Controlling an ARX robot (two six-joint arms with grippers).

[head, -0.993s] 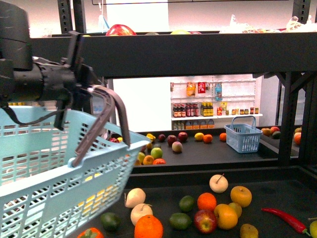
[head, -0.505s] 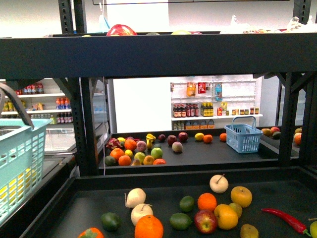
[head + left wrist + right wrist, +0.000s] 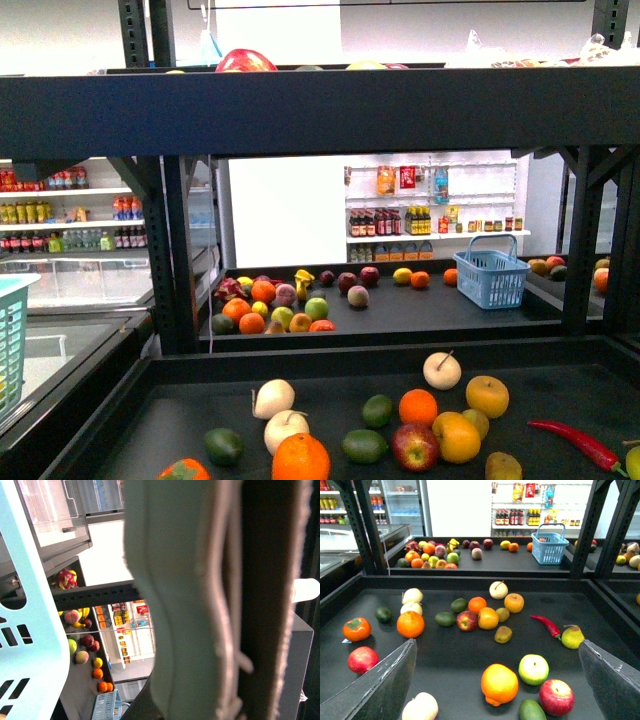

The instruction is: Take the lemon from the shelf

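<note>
The black shelf (image 3: 330, 110) fills the front view, and its lower tier (image 3: 445, 655) holds scattered fruit. A yellow-orange lemon (image 3: 499, 684) with a nub end lies on that tier, close below my right gripper (image 3: 497, 647). That gripper is open and empty, with its fingers (image 3: 385, 685) spread wide on either side of the lemon. My left gripper (image 3: 225, 630) is shut on the basket handle (image 3: 227, 580). The light blue basket (image 3: 25, 630) hangs beside it, and only its edge (image 3: 8, 340) shows at the far left of the front view.
Near the lemon lie a green-white apple (image 3: 533, 669), a red apple (image 3: 556, 697), an avocado (image 3: 532, 711) and a white fruit (image 3: 421, 707). A red chilli (image 3: 546, 625) and a pear (image 3: 572, 636) lie further off. A small blue basket (image 3: 491, 275) stands on the far rack.
The left arm and the blue basket have swung left out of the front view. Only the basket's edge remains at the left border. The fruit has not moved.
</note>
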